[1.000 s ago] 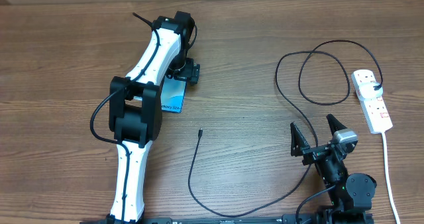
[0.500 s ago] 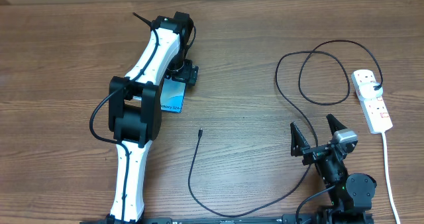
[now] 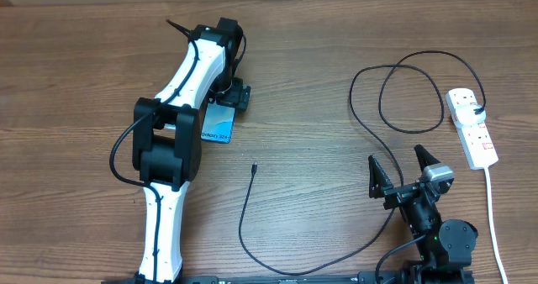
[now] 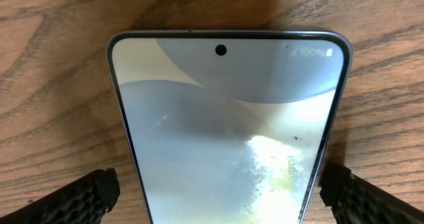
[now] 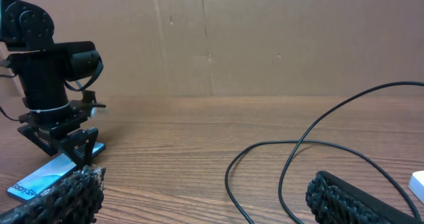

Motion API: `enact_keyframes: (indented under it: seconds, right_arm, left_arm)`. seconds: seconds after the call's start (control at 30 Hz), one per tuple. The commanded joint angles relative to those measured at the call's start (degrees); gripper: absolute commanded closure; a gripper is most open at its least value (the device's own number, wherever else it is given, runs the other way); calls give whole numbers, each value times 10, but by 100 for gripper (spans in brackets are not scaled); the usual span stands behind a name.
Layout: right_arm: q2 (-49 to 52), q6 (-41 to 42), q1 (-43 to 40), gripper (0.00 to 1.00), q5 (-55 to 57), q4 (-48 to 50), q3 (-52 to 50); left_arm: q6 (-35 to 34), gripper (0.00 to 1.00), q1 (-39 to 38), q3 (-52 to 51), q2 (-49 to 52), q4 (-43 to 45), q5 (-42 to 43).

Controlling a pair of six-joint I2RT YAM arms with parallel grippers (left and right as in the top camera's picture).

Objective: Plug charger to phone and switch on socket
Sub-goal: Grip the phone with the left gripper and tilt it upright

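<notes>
The phone [image 3: 218,127] lies flat on the wooden table, its pale blue screen up. My left gripper [image 3: 227,97] hangs over its far end. In the left wrist view the phone [image 4: 225,118] fills the middle. The left gripper [image 4: 222,197] is open, one fingertip on each side of the phone, a strip of wood showing between each and the phone's edge. The charger's connector tip [image 3: 253,167] lies loose mid-table. Its thin black cable [image 3: 382,91] loops over to the white socket [image 3: 473,131] at the right. My right gripper [image 3: 402,168] stands open near the front, holding nothing.
A thick white cord [image 3: 493,217] runs from the socket toward the front edge. In the right wrist view a brown cardboard wall [image 5: 265,38] closes the table's far side, and cable loops [image 5: 265,159] lie ahead of the open right gripper [image 5: 205,197].
The left arm has shifted slightly to the left over the phone. The phone, the charger and the right arm have not moved.
</notes>
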Motion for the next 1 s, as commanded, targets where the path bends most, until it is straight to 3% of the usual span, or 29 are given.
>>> enact_keyframes:
  seconds: [0.0,0.5,0.97]
  right_arm:
    - [-6,-5,4,0,6,3,-6]
    - [-6,-5,4,0,6,3,-6]
    - [-6,-5,4,0,6,3,-6]
  left_arm:
    - [7,0,6,-46,42,-2,-3]
    - [7,0,6,-47,42,-11,156]
    - [5,0,2,-47,42,-15,159]
